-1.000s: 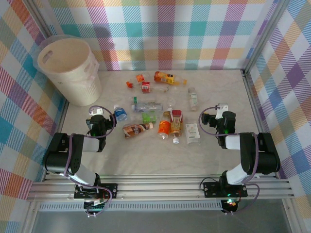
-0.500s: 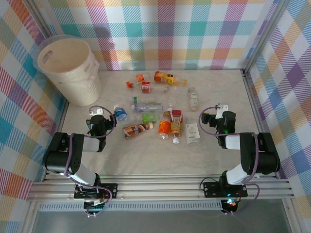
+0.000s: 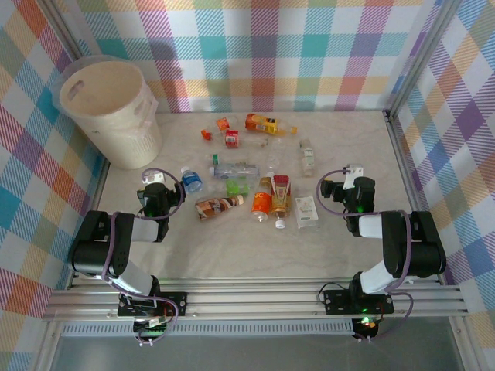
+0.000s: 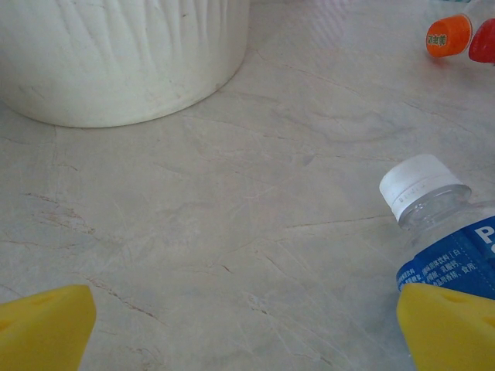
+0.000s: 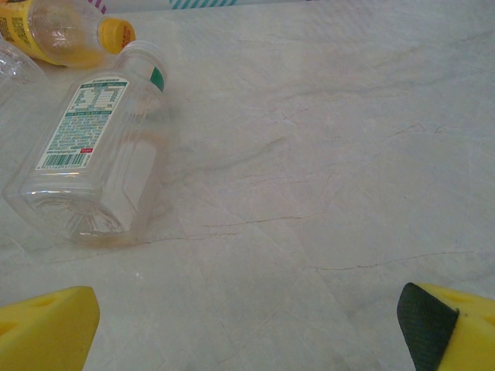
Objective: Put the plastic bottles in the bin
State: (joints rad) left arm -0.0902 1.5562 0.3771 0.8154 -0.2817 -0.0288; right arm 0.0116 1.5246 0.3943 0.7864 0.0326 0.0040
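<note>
The plastic bottles lie scattered across the middle of the table: a blue-labelled one [image 3: 191, 179], a brown one [image 3: 219, 205], an orange one [image 3: 261, 203], a clear white-labelled one [image 3: 306, 211] and several more behind them. The cream bin [image 3: 124, 135] stands at the far left. My left gripper [image 3: 155, 192] is open, low over the table, just left of the blue-labelled bottle [image 4: 437, 224], with the bin's wall [image 4: 116, 62] ahead. My right gripper [image 3: 353, 188] is open over bare table, right of a clear bottle [image 5: 97, 154] and a yellow bottle [image 5: 62, 31].
Checked walls close the table at the back and on both sides. An orange cap [image 4: 447, 35] and a red one [image 4: 483, 40] lie far ahead of the left gripper. Bare marble surface stretches between each gripper's yellow fingers [image 4: 42, 328] and in front of both arms.
</note>
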